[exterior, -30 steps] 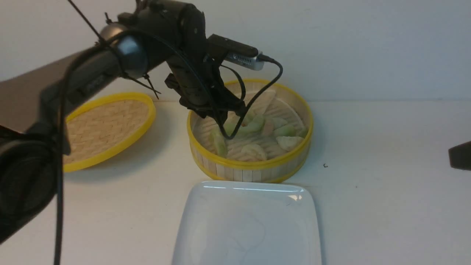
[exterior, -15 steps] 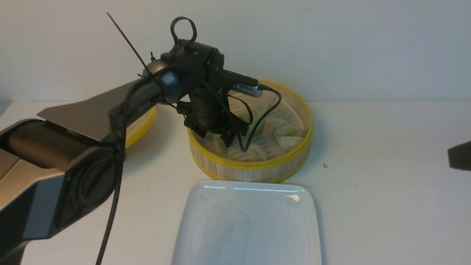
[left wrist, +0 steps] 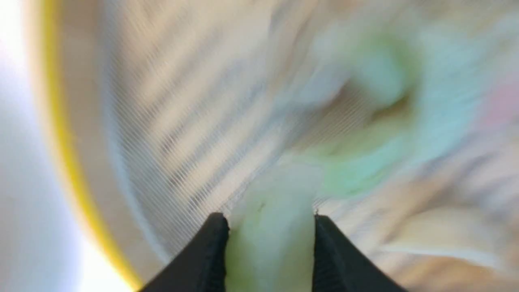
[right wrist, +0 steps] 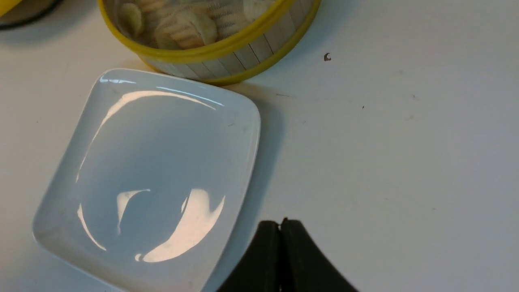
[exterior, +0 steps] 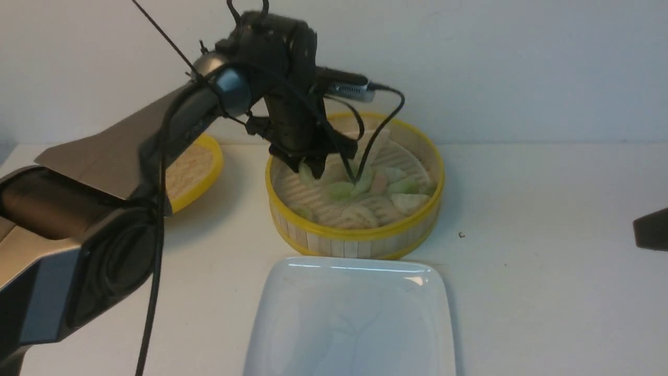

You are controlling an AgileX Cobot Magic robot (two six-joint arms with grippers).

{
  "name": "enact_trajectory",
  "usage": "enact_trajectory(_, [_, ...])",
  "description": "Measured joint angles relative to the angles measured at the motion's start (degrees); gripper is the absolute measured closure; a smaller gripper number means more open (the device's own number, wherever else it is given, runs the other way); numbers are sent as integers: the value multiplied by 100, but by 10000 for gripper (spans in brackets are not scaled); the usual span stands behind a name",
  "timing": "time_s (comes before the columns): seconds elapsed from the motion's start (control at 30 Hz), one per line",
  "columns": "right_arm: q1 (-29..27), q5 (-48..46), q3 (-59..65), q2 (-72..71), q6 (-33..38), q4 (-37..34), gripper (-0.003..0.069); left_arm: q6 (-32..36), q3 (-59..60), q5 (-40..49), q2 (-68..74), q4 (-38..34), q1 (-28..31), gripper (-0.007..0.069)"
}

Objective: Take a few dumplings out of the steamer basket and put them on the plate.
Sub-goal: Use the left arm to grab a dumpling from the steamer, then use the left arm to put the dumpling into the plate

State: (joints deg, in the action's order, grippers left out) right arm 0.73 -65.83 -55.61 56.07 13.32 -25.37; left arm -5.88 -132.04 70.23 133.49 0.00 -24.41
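The steamer basket (exterior: 365, 240) stands mid-table with several pale green and whitish dumplings (exterior: 360, 215) on its liner; it also shows in the right wrist view (right wrist: 227, 61). My left gripper (exterior: 312, 168) is over the basket's left part, shut on a pale green dumpling (left wrist: 269, 239) and holding it just above the liner. The white plate (exterior: 355, 271) lies empty in front of the basket and shows in the right wrist view (right wrist: 243, 121). My right gripper (right wrist: 280, 224) is shut and empty above the table, right of the plate.
The shallow yellow-rimmed woven lid (exterior: 201, 172) lies left of the basket, partly hidden by my left arm. A small dark speck (exterior: 461, 235) lies on the white table right of the basket. A wall runs close behind the basket.
My left gripper dipped into the basket's left side, closed on a green dumpling and has risen a little with it. The right arm has not moved.
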Motion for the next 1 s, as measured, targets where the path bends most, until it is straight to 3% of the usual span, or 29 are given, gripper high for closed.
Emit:
enact_trajectory(0.17, [0,-24,0,0,0,0,672,92,-275,45,-646,-163,0,400])
enact_trajectory(0.37, [0,-82,0,0,0,-7,671,415,1225,46,-2048,-1181,-298,400])
enact_trajectory(0.63, [0,-143,0,0,17,-84,670,514,4035,40,-2501,-813,-1348,400])
enact_trajectory(0.9, [0,-143,0,0,109,-90,670,519,4460,-30,-1726,-571,-1468,391])
enact_trajectory(1.0, [0,-143,0,0,164,-129,670,519,4460,-40,-1636,-518,-1468,307])
